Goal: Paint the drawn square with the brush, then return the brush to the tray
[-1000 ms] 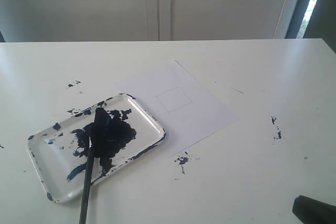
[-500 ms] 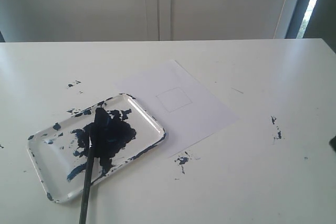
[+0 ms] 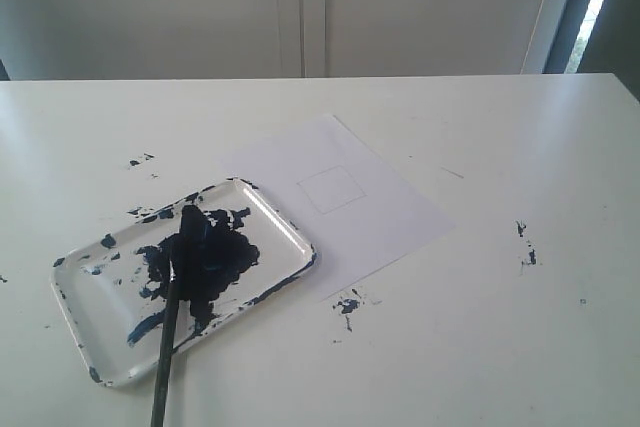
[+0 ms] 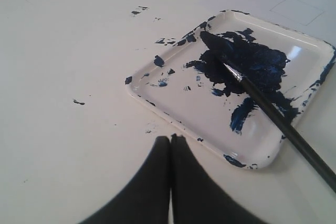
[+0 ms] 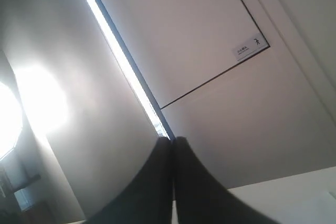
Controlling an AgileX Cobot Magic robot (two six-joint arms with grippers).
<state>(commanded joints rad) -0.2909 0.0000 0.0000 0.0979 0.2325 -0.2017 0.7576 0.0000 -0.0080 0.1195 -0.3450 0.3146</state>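
Note:
The brush (image 3: 168,327) lies with its blue tip in the paint blotch of the white tray (image 3: 290,232) and its black handle sticking out over the tray's near rim. The same brush (image 4: 273,114) and tray (image 4: 173,114) show in the left wrist view. The drawn square (image 3: 331,188) is a bare thin outline on the white paper sheet (image 3: 390,207), right of the tray. My left gripper (image 4: 171,138) is shut and empty, held level well above the table. My right gripper (image 5: 172,140) is shut, empty and pointing up at the wall. Neither gripper shows in the exterior view.
Dark blue paint specks dot the white table (image 3: 500,347) near the paper's front corner (image 3: 346,305), at the right (image 3: 524,243) and behind the tray (image 3: 140,160). A wall with doors runs behind the table's far edge.
A black part of the right arm at the exterior view's lower right corner has withdrawn out of view. Brush, tray and paper have not moved.

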